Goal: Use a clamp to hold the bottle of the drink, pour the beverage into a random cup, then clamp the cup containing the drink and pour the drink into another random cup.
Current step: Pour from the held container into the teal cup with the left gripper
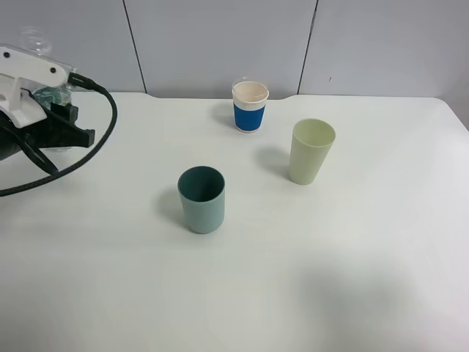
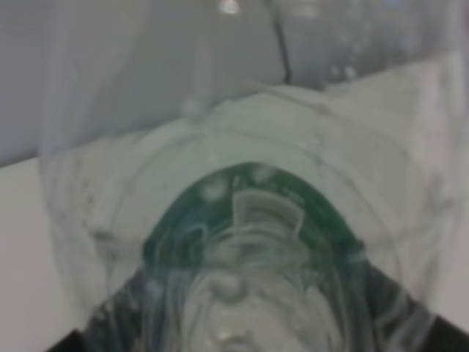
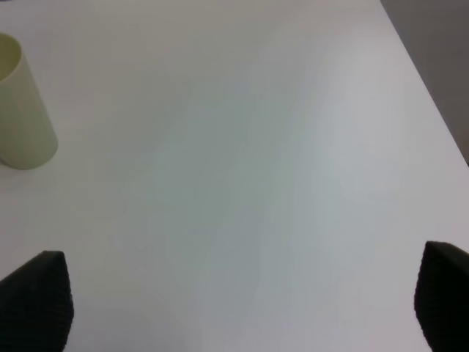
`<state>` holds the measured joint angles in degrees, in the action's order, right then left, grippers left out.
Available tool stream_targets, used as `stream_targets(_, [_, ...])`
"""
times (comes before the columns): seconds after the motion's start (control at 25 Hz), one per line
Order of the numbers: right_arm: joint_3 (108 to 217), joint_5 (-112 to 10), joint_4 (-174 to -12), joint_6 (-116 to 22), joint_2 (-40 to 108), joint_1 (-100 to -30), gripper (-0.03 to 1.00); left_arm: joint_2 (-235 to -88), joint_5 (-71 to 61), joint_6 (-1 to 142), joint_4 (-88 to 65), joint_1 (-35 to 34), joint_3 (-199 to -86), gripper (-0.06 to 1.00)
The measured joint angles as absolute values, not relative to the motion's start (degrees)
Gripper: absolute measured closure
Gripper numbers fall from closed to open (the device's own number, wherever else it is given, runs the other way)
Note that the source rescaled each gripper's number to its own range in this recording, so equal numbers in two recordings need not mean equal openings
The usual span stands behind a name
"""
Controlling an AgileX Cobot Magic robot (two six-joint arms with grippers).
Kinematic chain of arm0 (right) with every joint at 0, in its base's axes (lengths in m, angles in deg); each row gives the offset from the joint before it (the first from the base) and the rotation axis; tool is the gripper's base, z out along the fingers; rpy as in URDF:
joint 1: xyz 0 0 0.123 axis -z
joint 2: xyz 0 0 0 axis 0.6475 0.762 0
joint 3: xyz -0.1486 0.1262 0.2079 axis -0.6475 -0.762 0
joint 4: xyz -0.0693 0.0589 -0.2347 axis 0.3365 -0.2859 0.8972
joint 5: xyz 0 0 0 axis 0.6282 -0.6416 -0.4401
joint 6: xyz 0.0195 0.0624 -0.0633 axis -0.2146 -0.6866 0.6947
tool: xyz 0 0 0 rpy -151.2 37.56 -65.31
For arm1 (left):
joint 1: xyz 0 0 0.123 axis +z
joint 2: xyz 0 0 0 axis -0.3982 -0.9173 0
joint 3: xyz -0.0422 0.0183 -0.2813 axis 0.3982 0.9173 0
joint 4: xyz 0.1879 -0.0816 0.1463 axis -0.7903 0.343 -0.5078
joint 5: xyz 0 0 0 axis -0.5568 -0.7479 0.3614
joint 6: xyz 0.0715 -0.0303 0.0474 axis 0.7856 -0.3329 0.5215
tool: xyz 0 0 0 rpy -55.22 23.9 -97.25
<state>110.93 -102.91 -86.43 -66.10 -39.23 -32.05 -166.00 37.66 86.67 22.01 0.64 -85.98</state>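
Note:
A clear plastic bottle [image 1: 45, 94] with a green label is held up over the table's far left. My left gripper [image 1: 73, 126] is closed around it. In the left wrist view the bottle [image 2: 249, 220] fills the frame between the dark fingertips [image 2: 69, 343]. A teal cup [image 1: 201, 199] stands upright in the middle. A pale green cup [image 1: 311, 152] stands to its right and further back. A white paper cup with a blue sleeve [image 1: 250, 107] stands at the back. My right gripper [image 3: 234, 308] is open and empty over bare table, out of the exterior view. The pale green cup [image 3: 22, 117] also shows in the right wrist view.
A black cable [image 1: 88, 158] loops from the left arm over the table's left side. The white table [image 1: 352, 279] ends at a grey wall behind the cups. Its right edge [image 3: 432, 110] shows in the right wrist view.

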Motion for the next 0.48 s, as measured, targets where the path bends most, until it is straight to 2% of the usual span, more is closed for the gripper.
stream_targets(0.48, [110.93,-102.91,-86.43,-66.1,-39.23,-32.05,0.2,-165.63,46.5,126.81,51.13,-19.86,-85.98,0.94])
